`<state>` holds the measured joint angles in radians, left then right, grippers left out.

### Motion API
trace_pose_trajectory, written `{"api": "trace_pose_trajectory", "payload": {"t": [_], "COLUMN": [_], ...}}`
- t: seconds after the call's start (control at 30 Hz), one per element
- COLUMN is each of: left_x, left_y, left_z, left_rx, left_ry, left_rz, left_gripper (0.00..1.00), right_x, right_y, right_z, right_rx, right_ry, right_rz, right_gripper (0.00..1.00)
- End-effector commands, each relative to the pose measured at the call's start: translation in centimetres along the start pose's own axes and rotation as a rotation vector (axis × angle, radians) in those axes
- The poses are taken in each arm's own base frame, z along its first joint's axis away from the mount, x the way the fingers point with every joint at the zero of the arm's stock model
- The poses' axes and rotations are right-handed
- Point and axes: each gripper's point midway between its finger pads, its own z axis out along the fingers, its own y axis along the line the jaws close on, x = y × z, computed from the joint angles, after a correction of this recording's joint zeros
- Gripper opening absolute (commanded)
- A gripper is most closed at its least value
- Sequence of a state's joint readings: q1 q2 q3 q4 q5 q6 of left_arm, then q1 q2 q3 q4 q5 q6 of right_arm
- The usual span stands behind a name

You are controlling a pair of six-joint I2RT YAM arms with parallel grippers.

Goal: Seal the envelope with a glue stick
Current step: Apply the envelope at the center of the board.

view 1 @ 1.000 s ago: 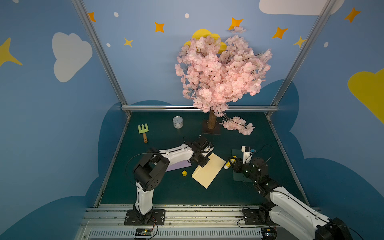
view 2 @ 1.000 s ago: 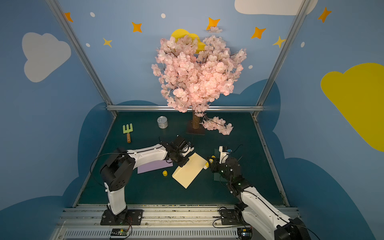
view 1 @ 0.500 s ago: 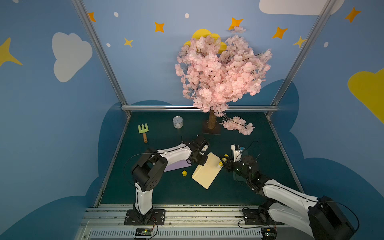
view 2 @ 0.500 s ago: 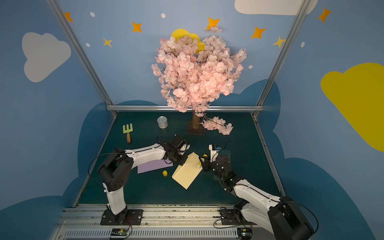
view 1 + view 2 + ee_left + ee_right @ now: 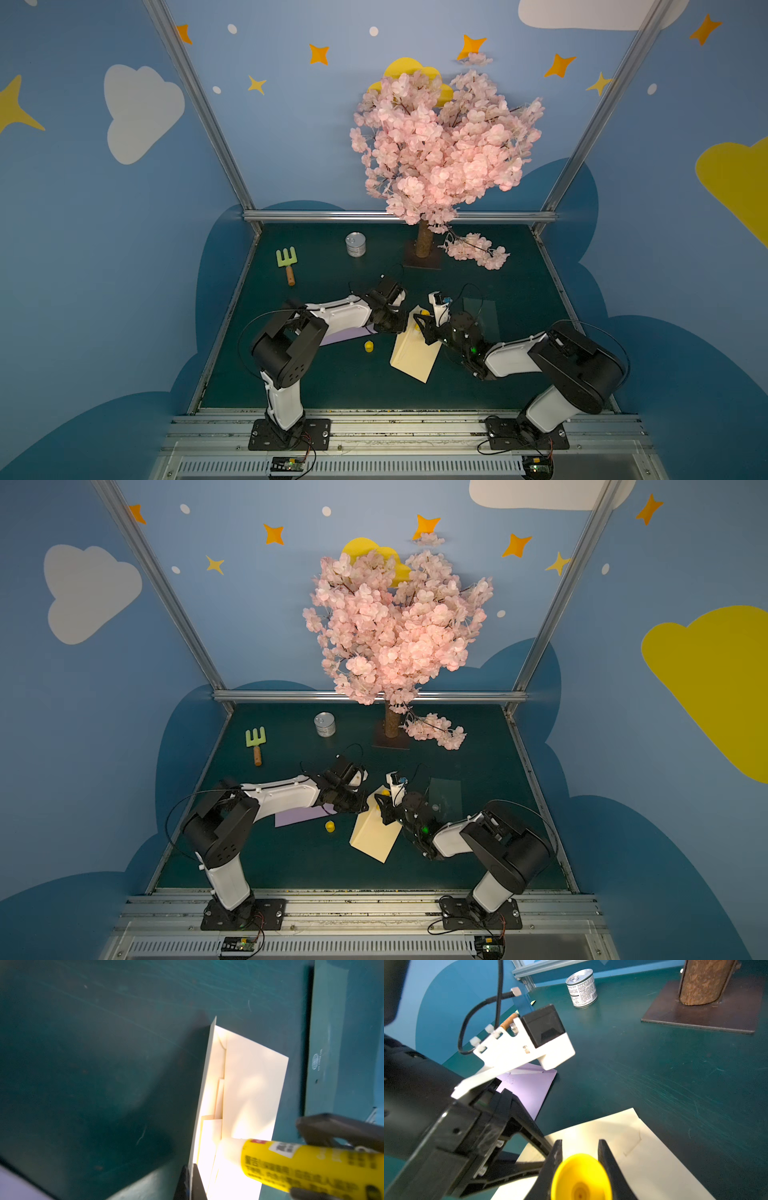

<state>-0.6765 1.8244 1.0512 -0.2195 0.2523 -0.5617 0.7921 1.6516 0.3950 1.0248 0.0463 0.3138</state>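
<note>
As both reach low inward, left claw (image 5: 402,328) pinches envelope (image 5: 415,355), right claw (image 5: 580,1147) clamps glue stick (image 5: 301,1163).

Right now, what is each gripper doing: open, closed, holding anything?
Left gripper: closed, pinching the envelope flap upright.
Right gripper: closed on the glue stick.

One cream envelope (image 5: 413,357), one glue stick (image 5: 311,1165), one can (image 5: 355,244), one rake (image 5: 286,259)
</note>
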Motion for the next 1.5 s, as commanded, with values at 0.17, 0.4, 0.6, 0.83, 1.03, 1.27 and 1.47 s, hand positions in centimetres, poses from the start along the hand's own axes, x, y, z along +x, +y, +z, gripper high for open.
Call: {"api": "trace_pose_trajectory", "payload": {"t": [0.17,0.4,0.6,0.83,1.03,1.27,1.47], "left_x": [0.0,-0.1,-0.2,-0.1,-0.2,-0.3,-0.2], "left_y": [0.1,0.3,-0.2,0.0,0.0,0.1,0.3], "left_z": [-0.6,-0.8,-0.7,-0.5,-0.5,-0.4,-0.4], "left_rx": [-0.003,-0.048,-0.037,-0.04,-0.042,-0.052,-0.063], "left_ry": [-0.018,-0.023,-0.022,-0.016,-0.018,-0.015,-0.012], "left_rz": [-0.038,-0.04,-0.032,-0.029,-0.028,-0.023,-0.021], "left_gripper": [0.03,0.03,0.03,0.03,0.03,0.03,0.03], "right_x": [-2.9,-3.1,-1.1,1.6,3.1,3.2,3.6], "right_y": [1.3,1.6,1.4,1.4,2.4,2.7,2.0], "right_z": [-1.0,-2.8,-2.6,-2.0,-2.3,-3.8,-4.4], "right_rx": [-0.018,-0.014,-0.014,-0.017,-0.043,-0.02,0.02], "right_ry": [-0.179,-0.176,-0.113,-0.093,-0.069,-0.061,-0.014], "right_rz": [-0.129,-0.168,-0.196,-0.237,-0.273,-0.278,-0.279], "right_gripper": [0.0,0.0,0.0,0.0,0.0,0.0,0.0]}}
